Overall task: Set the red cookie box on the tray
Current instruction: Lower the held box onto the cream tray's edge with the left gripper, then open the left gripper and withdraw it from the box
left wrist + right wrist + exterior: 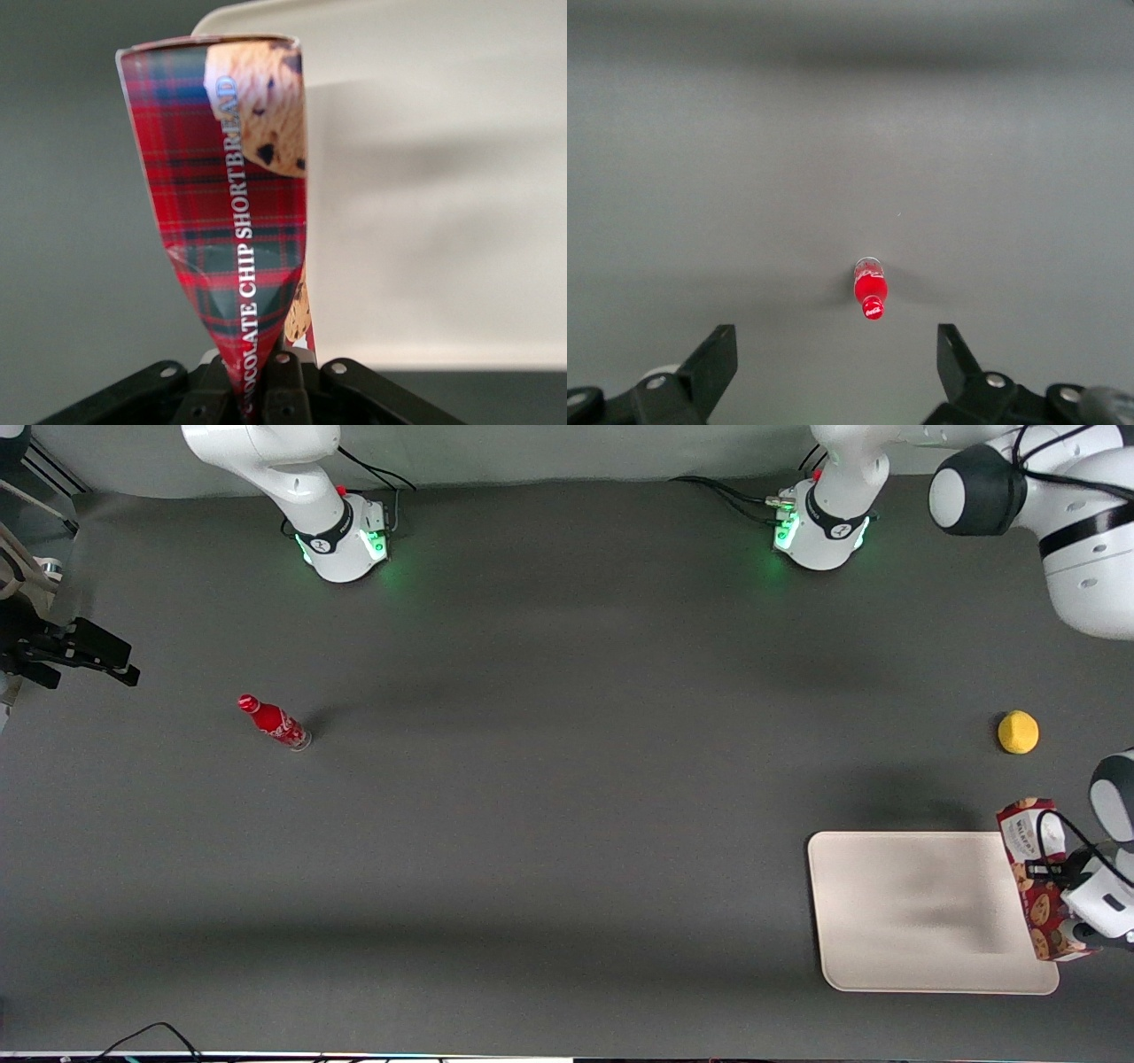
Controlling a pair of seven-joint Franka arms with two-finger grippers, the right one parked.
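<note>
Dark-red tartan carton, the red cookie box (232, 221), is pinched in the working arm's hand (266, 376), whose fingers are clamped on its narrow end. Box and hand hang above the tray's (912, 912) edge, the box overlapping its rim. The tray lies on the grey desk (549, 824).

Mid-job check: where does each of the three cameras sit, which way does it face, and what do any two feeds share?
Front view: high above the table, facing both arm bases; shows the tray, lemon, bottle and the gripper shut on the cookie box over the tray's edge.
Left wrist view: on the working arm, looking along the gripper at the box and tray.
Right wrist view: on the parked arm, looking down at the bottle.
Shared: front and left wrist show box and tray; front and right wrist show the bottle.
</note>
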